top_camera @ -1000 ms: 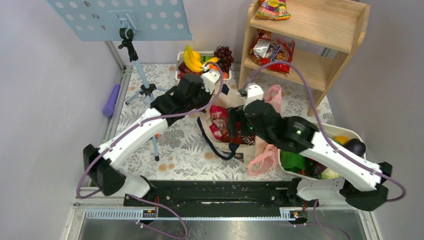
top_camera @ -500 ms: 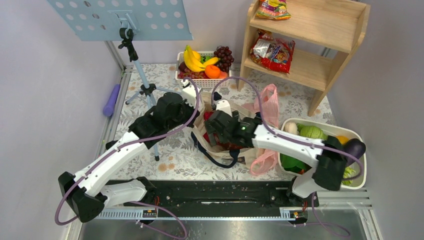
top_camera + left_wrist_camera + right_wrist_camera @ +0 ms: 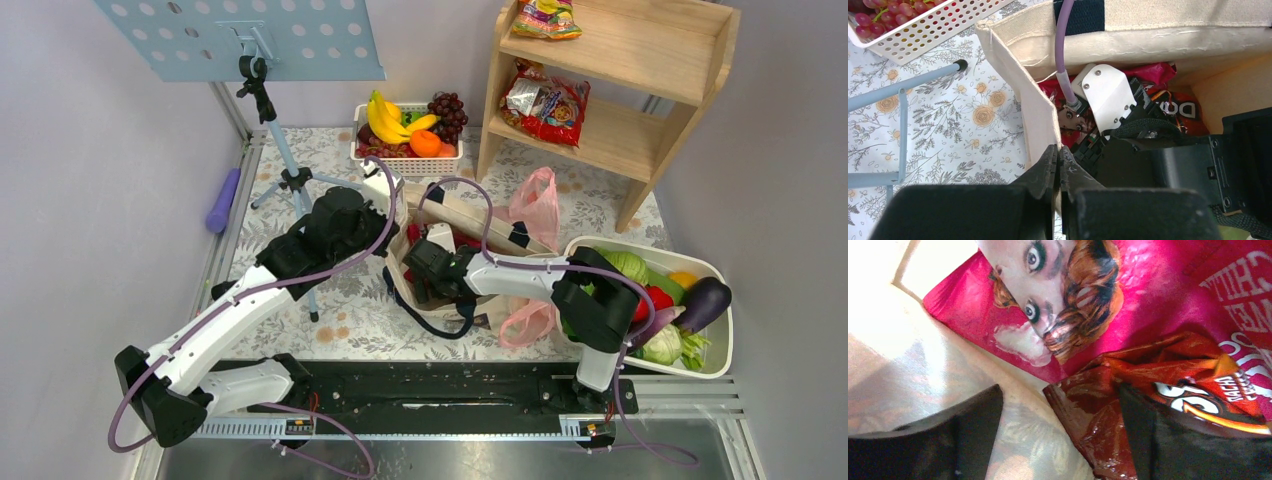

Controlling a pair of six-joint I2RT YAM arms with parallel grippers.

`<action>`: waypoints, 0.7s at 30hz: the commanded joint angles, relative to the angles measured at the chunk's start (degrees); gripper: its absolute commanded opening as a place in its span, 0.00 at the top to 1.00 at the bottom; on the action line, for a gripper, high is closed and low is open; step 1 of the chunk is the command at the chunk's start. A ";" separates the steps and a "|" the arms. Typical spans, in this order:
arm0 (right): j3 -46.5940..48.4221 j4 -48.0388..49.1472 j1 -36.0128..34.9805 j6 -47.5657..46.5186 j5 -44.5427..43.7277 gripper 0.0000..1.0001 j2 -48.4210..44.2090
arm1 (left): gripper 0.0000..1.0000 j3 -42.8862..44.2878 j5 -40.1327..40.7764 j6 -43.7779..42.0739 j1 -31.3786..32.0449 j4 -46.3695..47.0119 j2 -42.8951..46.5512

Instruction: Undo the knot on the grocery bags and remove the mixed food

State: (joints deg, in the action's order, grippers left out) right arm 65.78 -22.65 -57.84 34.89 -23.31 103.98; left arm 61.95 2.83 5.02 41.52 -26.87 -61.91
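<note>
Right hand [image 3: 1063, 435] is hanging released, jaws wide, over the red snack packet [image 3: 1153, 380] and magenta packet [image 3: 1158, 295] inside the canvas tote [image 3: 1018, 75]. I'm seeing the left hand [image 3: 1058, 162] clenching the tote's left rim, and pink grocery bags [image 3: 536, 200] are lying just right of the tote.

Left arm [image 3: 230, 320], white with black joints, is stretched out long on a diagonal from its base at the near left corner, wrist way out over the middle. The black two-finger left gripper [image 3: 1057, 159] is pinched tight on the rim of the beige canvas tote bag [image 3: 1038, 115]. Right arm [image 3: 530, 268], same white and black, is folded hard at the elbow, with the forearm running flat across to the left. The right gripper [image 3: 1060, 410] points down, jaws spread wide, its dark fingers [image 3: 973, 440] far apart.
</note>
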 commanded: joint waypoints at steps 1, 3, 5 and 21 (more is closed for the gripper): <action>-2.54 3.13 1.46 4.42 3.59 0.22 4.03 | 1.00 -0.22 -0.48 0.52 0.22 2.35 1.70; -2.88 3.95 1.91 3.73 3.99 0.51 3.23 | 1.00 -0.31 -0.22 0.42 0.18 2.35 1.79; -3.05 4.53 2.11 3.02 3.63 0.82 1.85 | 1.00 -0.37 -0.03 0.28 0.15 2.30 1.73; -3.87 9.64 2.91 -6.30 10.04 1.00 -35.13 | 1.00 -0.68 2.69 -0.61 0.23 2.35 2.01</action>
State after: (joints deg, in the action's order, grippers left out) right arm 62.28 -19.09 -55.27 33.10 -14.04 79.96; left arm 61.69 3.99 4.80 41.52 -26.06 -61.84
